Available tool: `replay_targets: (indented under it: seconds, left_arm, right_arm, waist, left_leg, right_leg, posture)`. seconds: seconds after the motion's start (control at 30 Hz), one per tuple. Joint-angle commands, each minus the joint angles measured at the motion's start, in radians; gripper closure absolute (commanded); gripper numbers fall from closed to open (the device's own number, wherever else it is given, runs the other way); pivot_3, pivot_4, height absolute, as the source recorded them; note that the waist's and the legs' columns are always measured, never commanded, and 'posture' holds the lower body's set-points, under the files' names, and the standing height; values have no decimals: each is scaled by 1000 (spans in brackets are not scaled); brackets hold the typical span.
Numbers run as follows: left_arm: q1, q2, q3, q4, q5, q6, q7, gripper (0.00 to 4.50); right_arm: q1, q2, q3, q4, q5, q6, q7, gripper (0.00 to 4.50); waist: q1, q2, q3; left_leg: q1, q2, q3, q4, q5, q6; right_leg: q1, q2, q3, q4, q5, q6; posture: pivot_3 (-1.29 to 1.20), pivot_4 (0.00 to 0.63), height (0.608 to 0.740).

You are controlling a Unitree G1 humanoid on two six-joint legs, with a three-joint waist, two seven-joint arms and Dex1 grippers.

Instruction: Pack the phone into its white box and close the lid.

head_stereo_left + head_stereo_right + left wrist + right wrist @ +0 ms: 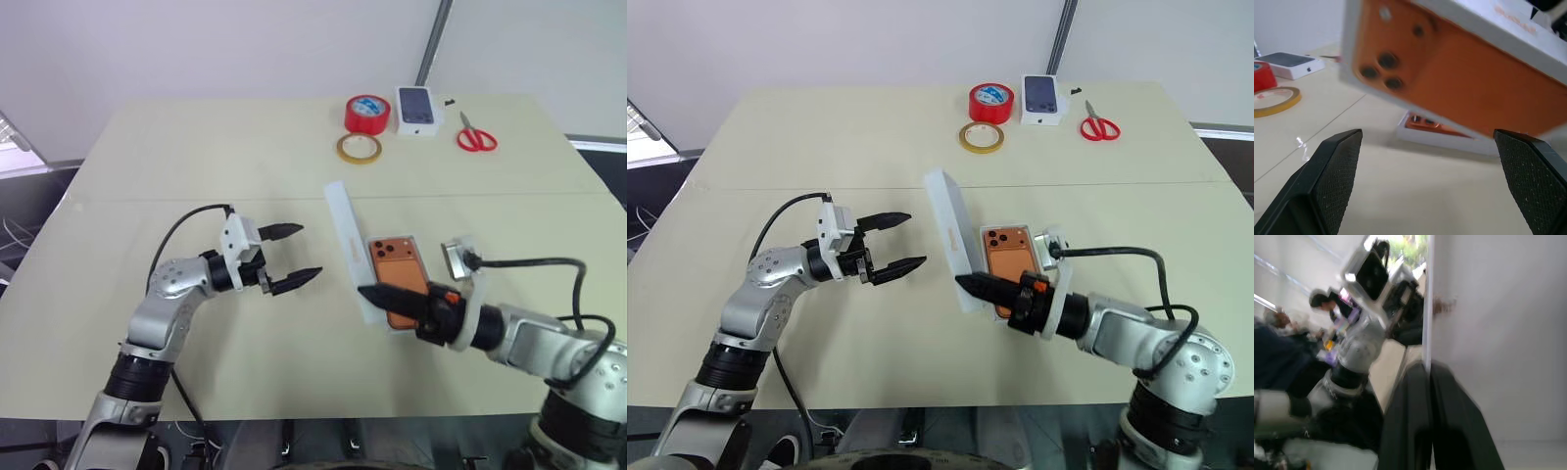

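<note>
The orange phone (400, 266) lies back up in the white box (370, 311) on the table, right of centre. The lid (343, 230) stands tilted on its long edge just left of the box, lifted off the table. My right gripper (377, 294) is shut on the lid's near end; in the right wrist view its closed fingers (1430, 421) lie along the lid's white face (1498, 333). The lid's side (1459, 73) toward my left gripper is orange with three dark lenses. My left gripper (307, 253) hangs open, left of the lid and apart from it.
At the table's far side stand a red tape roll (367, 113), a tan tape ring (359, 148), a small white carton with a phone picture (416, 110) and red scissors (476, 137). Bare tabletop (176, 166) stretches to the left.
</note>
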Motion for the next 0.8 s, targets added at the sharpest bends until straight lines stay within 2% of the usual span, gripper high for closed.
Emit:
replay_targets:
  seconds: [0.03,0.1,0.2,0.27,0.43,0.53,0.8]
  left_arm:
    - [12,8,15,-61,-23,-1,-7,0]
    - [20,13,16,-70,-25,4,-11,0]
    - [38,17,11,-84,-37,15,-25,799]
    - [52,18,-3,-91,-24,2,-27,1711]
    - [93,-14,-66,-67,57,-77,-13,4430]
    - [88,-58,-102,-23,89,-86,16,4430]
    - [-9,-184,-159,177,144,-162,21,4430]
  right_arm:
    - [60,-114,124,-50,270,-202,-119,4481]
    - [88,-170,183,-71,313,-282,-124,4481]
    - [121,-234,259,-42,316,-350,-146,4500]
    - [125,-259,289,-16,316,-388,-142,4500]
    - [105,-273,336,83,316,-443,-170,4500]
    - [92,-258,348,137,316,-442,-178,4500]
    - [52,-322,352,189,316,-444,-220,4500]
  waist:
    - [-3,0,0]
    - [-2,0,0]
    - [2,-1,0]
    - [3,-1,0]
    - [6,-1,0]
    - [7,-1,0]
    - [7,-1,0]
  left_leg:
    - [0,0,0,0,0,0]
    - [0,0,0,0,0,0]
    - [0,0,0,1,0,0]
    - [0,0,0,1,0,0]
    - [0,0,0,1,0,1]
    - [0,0,0,1,0,1]
    - [0,1,0,1,0,1]
  right_leg:
    - [0,0,0,0,0,0]
    - [1,0,0,0,0,0]
    - [1,1,0,-1,0,0]
    - [1,1,0,-1,0,0]
    - [2,1,0,-2,0,0]
    - [2,1,0,-3,0,0]
    - [3,1,0,-3,0,0]
  posture:
    - [0,150,740]
    - [0,150,740]
    - [0,150,740]
    - [0,150,740]
    - [0,150,740]
    - [0,150,740]
    - [0,150,740]
